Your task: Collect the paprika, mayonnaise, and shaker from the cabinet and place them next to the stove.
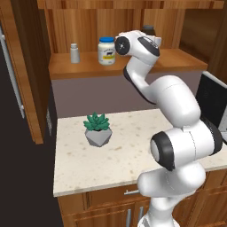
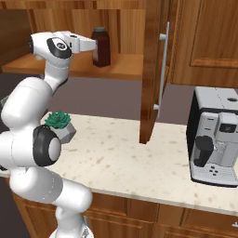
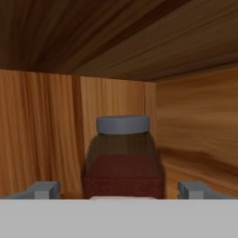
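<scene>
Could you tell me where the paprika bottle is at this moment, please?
The paprika stands on the cabinet shelf, directly ahead of the open gripper. In the left base view, the mayonnaise and shaker stand further left.

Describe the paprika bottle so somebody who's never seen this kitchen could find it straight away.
Look inside the open wooden wall cabinet above the counter. On its shelf, just ahead of the open gripper, stands the paprika. It is dark red-brown and taller than the white, blue-lidded mayonnaise and the small pale shaker further along.
</scene>
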Tool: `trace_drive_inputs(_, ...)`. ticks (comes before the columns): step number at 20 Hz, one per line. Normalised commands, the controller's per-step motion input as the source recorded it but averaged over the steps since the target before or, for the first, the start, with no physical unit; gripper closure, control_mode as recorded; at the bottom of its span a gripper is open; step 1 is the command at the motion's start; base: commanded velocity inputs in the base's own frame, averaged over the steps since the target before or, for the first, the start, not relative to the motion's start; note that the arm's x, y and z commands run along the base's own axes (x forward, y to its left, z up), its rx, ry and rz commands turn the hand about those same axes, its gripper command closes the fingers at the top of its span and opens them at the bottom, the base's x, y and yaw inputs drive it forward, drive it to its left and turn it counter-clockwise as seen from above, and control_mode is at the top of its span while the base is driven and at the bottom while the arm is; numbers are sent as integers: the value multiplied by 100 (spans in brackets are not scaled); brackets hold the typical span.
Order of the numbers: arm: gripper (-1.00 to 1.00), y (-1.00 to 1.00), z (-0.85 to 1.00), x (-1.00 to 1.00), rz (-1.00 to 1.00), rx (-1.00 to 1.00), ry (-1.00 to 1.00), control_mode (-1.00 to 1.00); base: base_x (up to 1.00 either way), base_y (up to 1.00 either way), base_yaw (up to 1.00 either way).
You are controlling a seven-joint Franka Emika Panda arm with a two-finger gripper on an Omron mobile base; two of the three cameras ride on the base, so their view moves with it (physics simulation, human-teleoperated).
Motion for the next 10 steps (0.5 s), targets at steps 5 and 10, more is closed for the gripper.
trace_drive_inputs(5,-100,-9,0,3,0,0,0,-100,0,0,0)
trace_drive_inputs(10,-100,-14,0,2,0,0,0,-100,0,0,0)
